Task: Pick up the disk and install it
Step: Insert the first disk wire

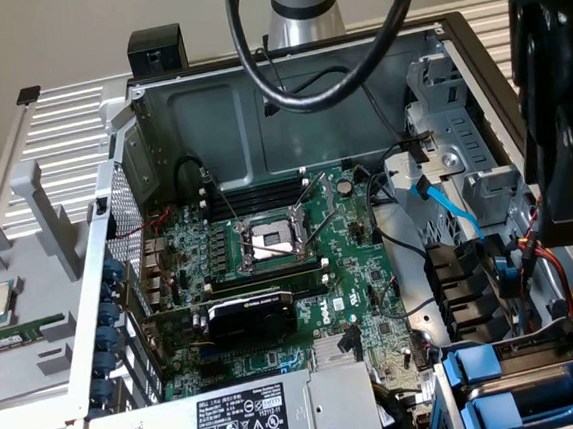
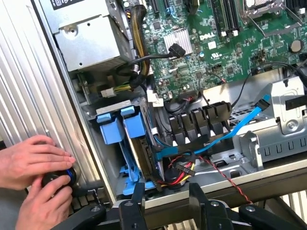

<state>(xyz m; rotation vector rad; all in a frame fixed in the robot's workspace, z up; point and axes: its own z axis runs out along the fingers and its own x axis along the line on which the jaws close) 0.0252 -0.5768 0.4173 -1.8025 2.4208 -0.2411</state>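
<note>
The disk [image 2: 135, 130] stands on edge in its blue carrier in the drive bay at the corner of the open computer case, next to a second blue carrier [image 2: 112, 132]. Its label is hidden. In the exterior view the same blue carriers [image 1: 484, 370] lie at the lower right with a grey drive face [image 1: 542, 379] between them. My gripper [image 2: 167, 188] hovers just outside the case wall by that bay. Its two black fingers [image 2: 139, 201] stand apart, open, with nothing between them. The arm's dark wrist end [image 1: 557, 120] looms at the exterior view's right.
A person's two hands [image 2: 36, 167] hold a small black round object over the ribbed metal table top beside the case. Inside are the motherboard [image 1: 302, 273], the grey power-supply box [image 1: 254, 418], a blue cable [image 2: 240, 127] and red-yellow wiring [image 2: 182, 167] near the bay.
</note>
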